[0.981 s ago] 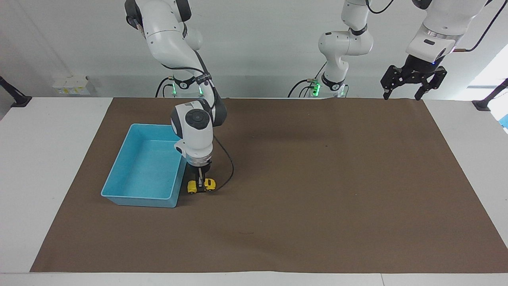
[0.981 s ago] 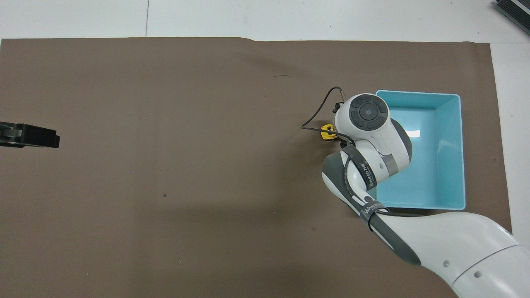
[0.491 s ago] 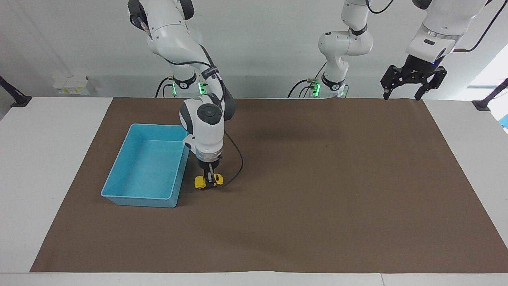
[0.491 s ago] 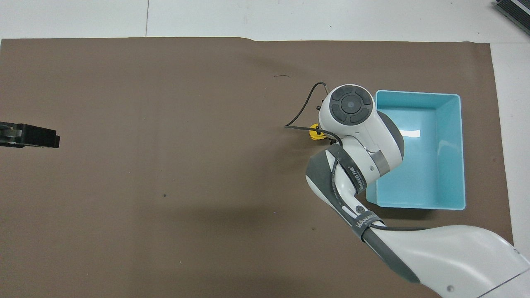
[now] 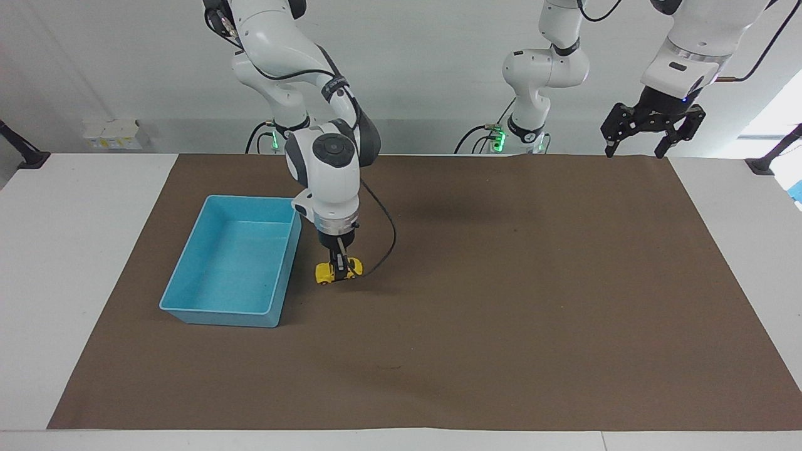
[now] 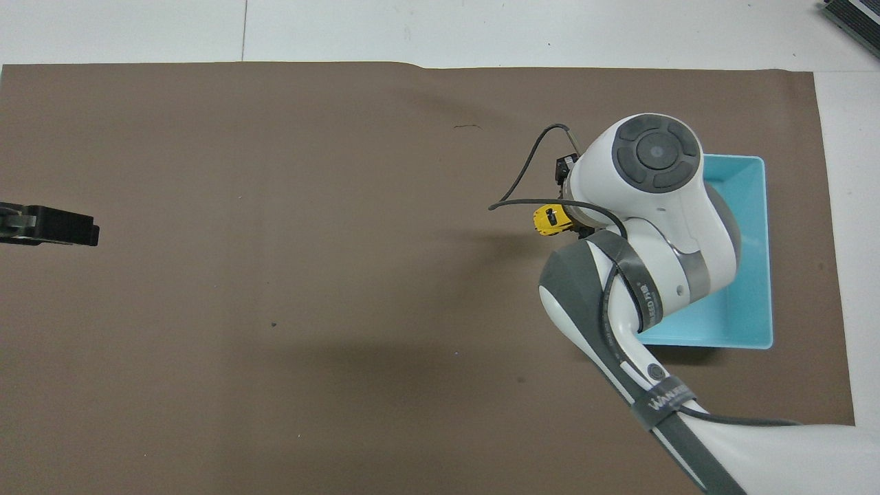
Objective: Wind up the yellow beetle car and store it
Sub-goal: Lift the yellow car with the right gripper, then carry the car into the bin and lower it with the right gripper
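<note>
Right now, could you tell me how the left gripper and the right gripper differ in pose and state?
The right gripper is low over the brown mat beside the blue bin, shut on the yellow beetle car; the left gripper waits raised over the mat's left end, open and holding nothing. Both are black and point downward.

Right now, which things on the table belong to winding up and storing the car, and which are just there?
In the job:
- yellow beetle car, gripped in the right end effector
- blue bin, beside the car, empty

Just there:
- brown mat covering the table
- left end effector, open, waiting over the mat at its own end
</note>
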You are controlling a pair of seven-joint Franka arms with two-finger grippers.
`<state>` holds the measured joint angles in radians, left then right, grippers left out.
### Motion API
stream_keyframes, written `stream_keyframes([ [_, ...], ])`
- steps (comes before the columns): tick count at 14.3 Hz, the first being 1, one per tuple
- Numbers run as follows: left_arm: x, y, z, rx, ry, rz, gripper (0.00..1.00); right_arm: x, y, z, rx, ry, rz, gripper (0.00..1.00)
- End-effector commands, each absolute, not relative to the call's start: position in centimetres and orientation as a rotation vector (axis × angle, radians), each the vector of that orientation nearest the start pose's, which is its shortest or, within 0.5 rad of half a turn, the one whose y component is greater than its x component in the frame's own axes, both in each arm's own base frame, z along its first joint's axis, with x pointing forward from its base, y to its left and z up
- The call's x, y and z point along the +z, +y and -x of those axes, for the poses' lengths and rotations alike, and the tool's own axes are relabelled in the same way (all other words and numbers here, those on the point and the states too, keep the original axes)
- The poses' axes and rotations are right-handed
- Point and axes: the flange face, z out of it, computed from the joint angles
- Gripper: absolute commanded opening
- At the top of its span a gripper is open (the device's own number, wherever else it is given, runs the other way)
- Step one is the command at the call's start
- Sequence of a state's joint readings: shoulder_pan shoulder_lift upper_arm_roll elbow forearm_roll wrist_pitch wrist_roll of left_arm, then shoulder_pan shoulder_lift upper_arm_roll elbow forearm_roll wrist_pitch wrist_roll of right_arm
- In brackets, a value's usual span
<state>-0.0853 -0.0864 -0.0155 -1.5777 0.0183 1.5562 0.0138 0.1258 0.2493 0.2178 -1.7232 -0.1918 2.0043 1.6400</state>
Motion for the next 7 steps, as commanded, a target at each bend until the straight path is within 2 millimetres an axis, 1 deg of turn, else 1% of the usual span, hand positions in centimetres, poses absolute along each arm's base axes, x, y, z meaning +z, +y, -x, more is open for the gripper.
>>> stream_keyframes([
  [1, 66.8, -4.8, -51.8, -0.113, 0.186, 3.124, 1.0, 46.4, 17.7, -59.8, -0.105, 1.686, 2.665, 0.0],
  [2, 66.8, -4.8, -51.8, -0.113, 0.186, 3.124, 1.0, 46.7, 16.9, -59.7, -0.086, 1.64, 2.698, 0.0],
  [4, 66.8, -4.9, -51.8, -0.113, 0.189, 3.124, 1.0, 47.4, 16.0, -59.4, -0.076, 1.508, 2.79, 0.0],
  [5, 66.8, -4.9, -51.8, -0.113, 0.189, 3.124, 1.0, 47.6, 15.3, -59.4, -0.066, 1.468, 2.821, 0.0],
  [7, 66.9, -4.8, -51.8, -0.116, 0.186, 3.124, 1.0, 48.4, 14.7, -59.0, -0.059, 1.327, 2.902, 0.0],
])
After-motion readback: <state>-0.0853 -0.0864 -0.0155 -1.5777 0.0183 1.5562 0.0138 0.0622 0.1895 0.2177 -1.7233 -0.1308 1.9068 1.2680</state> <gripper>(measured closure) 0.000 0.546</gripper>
